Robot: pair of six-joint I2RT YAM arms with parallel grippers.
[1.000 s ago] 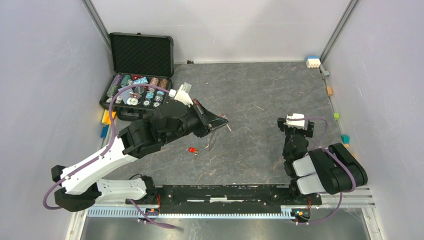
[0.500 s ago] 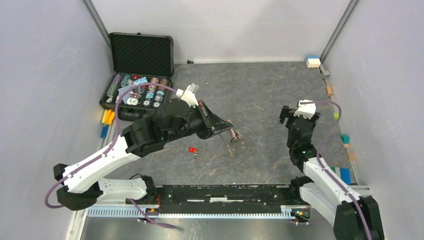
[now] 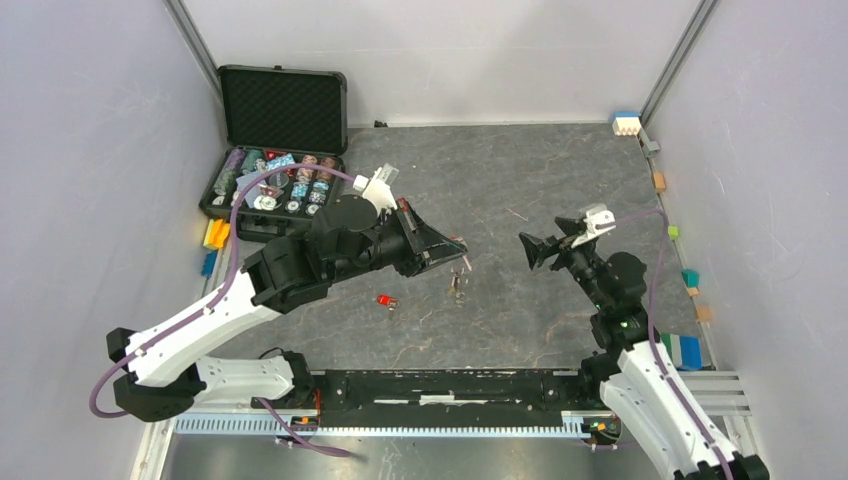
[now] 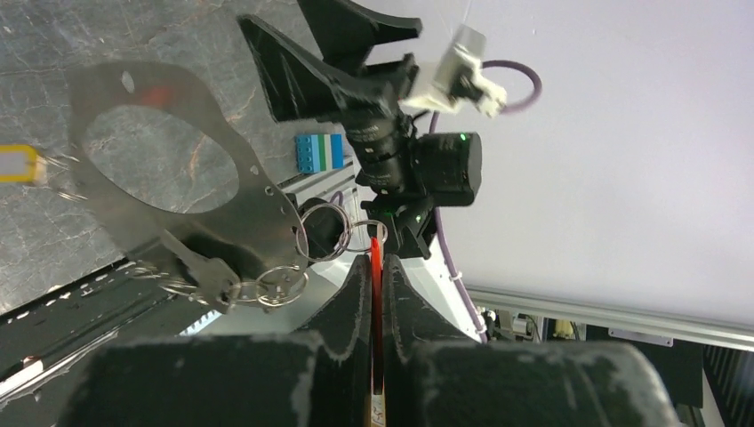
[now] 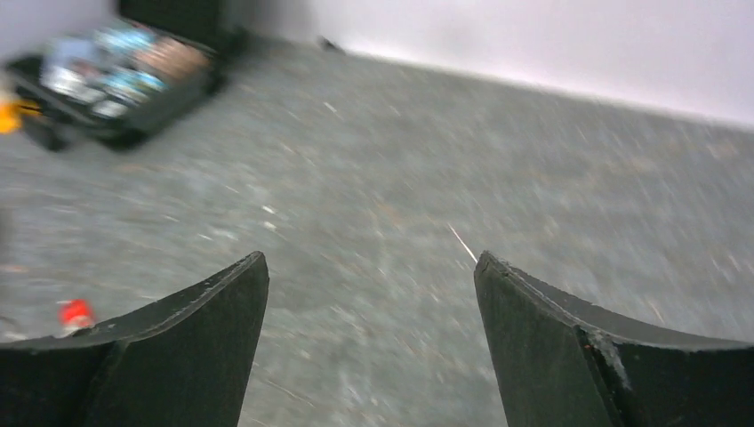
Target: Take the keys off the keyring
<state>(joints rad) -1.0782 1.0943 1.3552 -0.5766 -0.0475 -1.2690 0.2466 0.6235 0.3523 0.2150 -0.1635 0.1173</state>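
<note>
Keyring (image 4: 260,215) dangling from left pincer (image 4: 375,267), clamped on mostly hidden red key (image 4: 376,251), right pincer (image 5: 371,262) wide, blurred

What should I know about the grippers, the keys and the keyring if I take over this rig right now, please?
Left gripper: fingers shut on a thin red key head that is linked to the keyring; the grey metal ring plate hangs from there.
Right gripper: open, empty, pointing towards the left one.
Done: a loose red key lies on the table.
Left: the held key and a silver key are on the keyring. A yellow-headed key shows beside the plate; I cannot tell whether it is attached.
</note>
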